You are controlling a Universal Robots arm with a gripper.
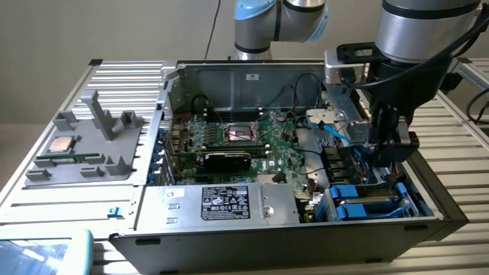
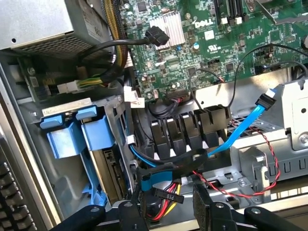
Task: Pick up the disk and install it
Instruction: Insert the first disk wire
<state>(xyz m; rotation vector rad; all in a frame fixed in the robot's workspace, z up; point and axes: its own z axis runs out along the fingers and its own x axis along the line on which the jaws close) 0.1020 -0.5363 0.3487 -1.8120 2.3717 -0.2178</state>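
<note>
The disk (image 1: 372, 201) is sitting on edge in the drive bay (image 1: 330, 201), at the near corner of the case (image 1: 267, 240) on the exterior view's right. Its blue carrier (image 2: 98, 135) is wrapping it, with two blue tabs showing at one end. In the wrist view a thin edge of the disk (image 2: 110, 175) is showing beside the blue plastic.

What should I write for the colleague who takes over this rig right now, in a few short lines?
Pincer: open and empty, above the cables beside the drive cage.
Disk: in its blue carrier, standing in the cage, inside the computer case.
Done: the disk is in the cage, not in the pincer.
Left: whether it is fully seated cannot be told.
</note>
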